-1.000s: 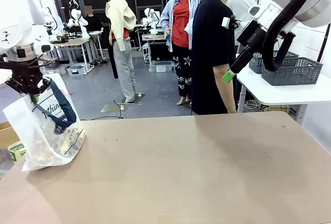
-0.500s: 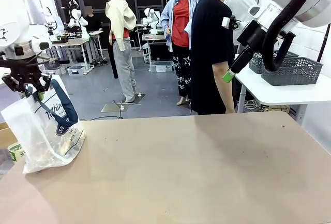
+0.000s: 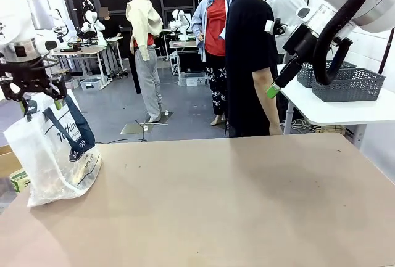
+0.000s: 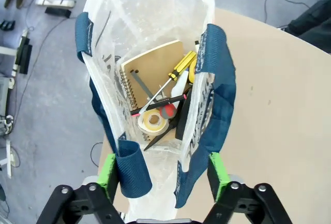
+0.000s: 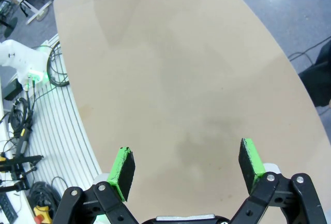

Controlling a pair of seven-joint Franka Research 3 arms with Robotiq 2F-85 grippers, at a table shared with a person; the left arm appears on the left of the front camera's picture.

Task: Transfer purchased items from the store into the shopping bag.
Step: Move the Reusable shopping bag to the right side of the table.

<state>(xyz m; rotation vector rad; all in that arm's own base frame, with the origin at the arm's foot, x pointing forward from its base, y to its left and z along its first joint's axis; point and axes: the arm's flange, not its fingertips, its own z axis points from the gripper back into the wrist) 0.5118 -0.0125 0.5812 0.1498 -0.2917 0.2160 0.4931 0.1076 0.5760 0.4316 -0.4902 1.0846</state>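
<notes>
Left gripper (image 4: pixel 161 175) hanging spread above shopping bag (image 3: pixel 54 156) at table's (image 3: pixel 247 199) far-left edge, grasping nothing — navy handles (image 4: pixel 214 79) slack between fingers. Risking: bag slumping or tipping off edge. Holding inside: tan notebook (image 4: pixel 152 71), yellow screwdriver (image 4: pixel 173 76), tape roll (image 4: pixel 151 122). Right gripper (image 5: pixel 186 169) gaping, idle.

Both arms were glossy white with black cables; the left tool (image 3: pixel 38 100) and right tool (image 5: pixel 186 167) had black linkage fingers with visible pivot bolts and green pads (image 4: pixel 108 169). The person (image 3: pixel 249 57) wore a black T-shirt
</notes>
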